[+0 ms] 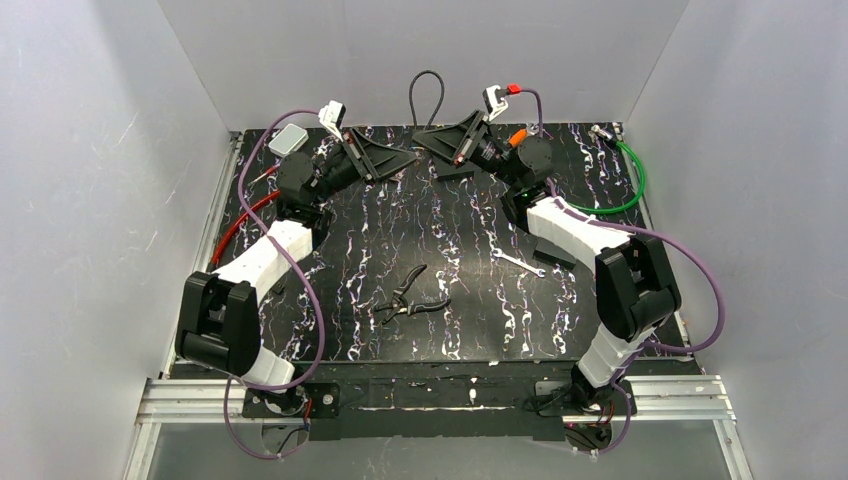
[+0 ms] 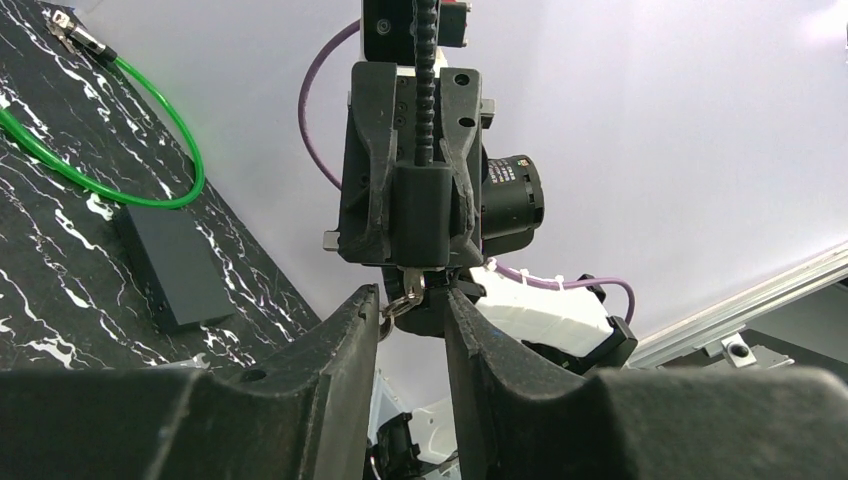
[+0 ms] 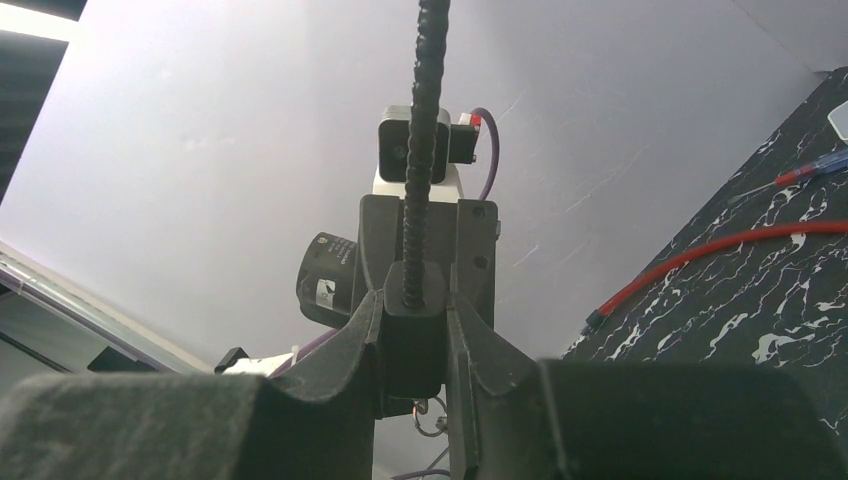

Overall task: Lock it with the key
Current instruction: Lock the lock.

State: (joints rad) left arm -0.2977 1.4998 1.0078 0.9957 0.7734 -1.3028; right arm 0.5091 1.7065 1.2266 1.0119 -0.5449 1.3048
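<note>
Key (image 2: 404,296): judged light, stiff, slick metal; pinch flat across the bow.
Frame centre: left gripper (image 2: 410,300) narrowly open around it; right gripper (image 3: 412,306) clamps lock body (image 3: 411,352).

We see both arms stretched to the far side of the bench (image 1: 460,335), left gripper (image 1: 408,157) and right gripper (image 1: 422,138) meeting tip to tip at the cable lock (image 1: 427,72), its black loop arching beyond them; pliers (image 1: 408,298) and a wrench (image 1: 519,263) lie mid-bench.

Above the rear middle of the counter (image 1: 470,335) the lock (image 2: 412,215) sat in the right end effector (image 3: 412,350), the key (image 2: 399,300) just under it between the left end effector's open fingers — and on the counter pliers (image 1: 410,298) lay forward of centre, a wrench (image 1: 518,263) to their right.
</note>
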